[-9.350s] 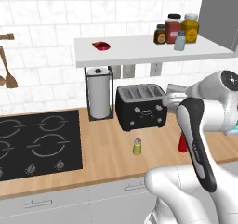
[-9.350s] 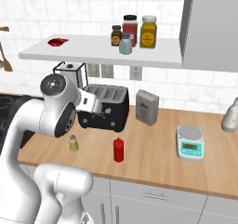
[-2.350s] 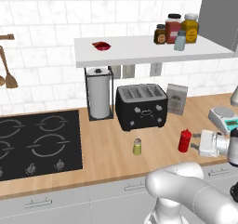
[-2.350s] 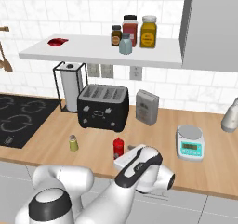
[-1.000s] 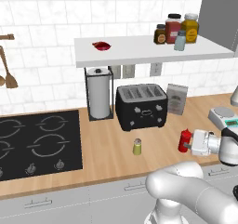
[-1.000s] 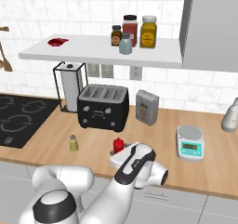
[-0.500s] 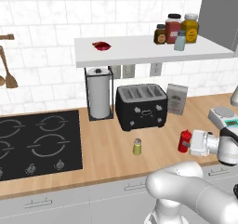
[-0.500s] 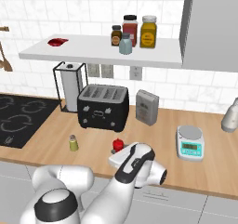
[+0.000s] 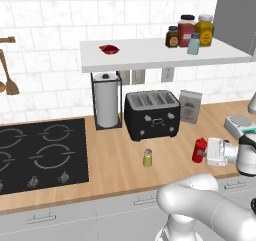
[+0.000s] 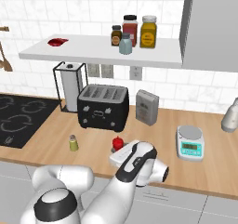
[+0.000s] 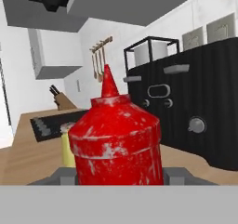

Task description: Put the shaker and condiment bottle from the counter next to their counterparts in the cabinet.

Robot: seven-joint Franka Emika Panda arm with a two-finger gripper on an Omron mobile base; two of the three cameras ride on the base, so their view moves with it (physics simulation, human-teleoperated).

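Bottle (image 9: 200,149) upright in gripper, just off counter (image 9: 120,160), right of shaker (image 9: 147,157) and in front of toaster (image 9: 151,114). Long axis vertical, nozzle up. Gripper (image 9: 205,152) level with bottle body, lying horizontal, holding it from the robot's right; fingers gripping the bottle's side rather than from above. In right base view, bottle (image 10: 118,144) just beyond the hand's front end, gripper (image 10: 115,154) low over counter (image 10: 56,130).

Hand view: bottle (image 11: 118,139) dead centre and very close, directly along the gripper's line, one grey finger stub either side of its base. Shaker (image 11: 68,146) partly hidden behind it, to the left; toaster (image 11: 195,102) beyond, to the right. Jaws spread about as wide as the bottle's body and bracketing it; bottle has risen with the gripper, so it is held.

Judgement: start of the lift, bottle gripped between the fingers. Side grasp across the vertical axis suits an upright carry. Destination well above: shelf (image 9: 165,55) carrying a flat red item (image 9: 108,48) towards its left end and blue shaker (image 9: 193,43) among jars to the right.
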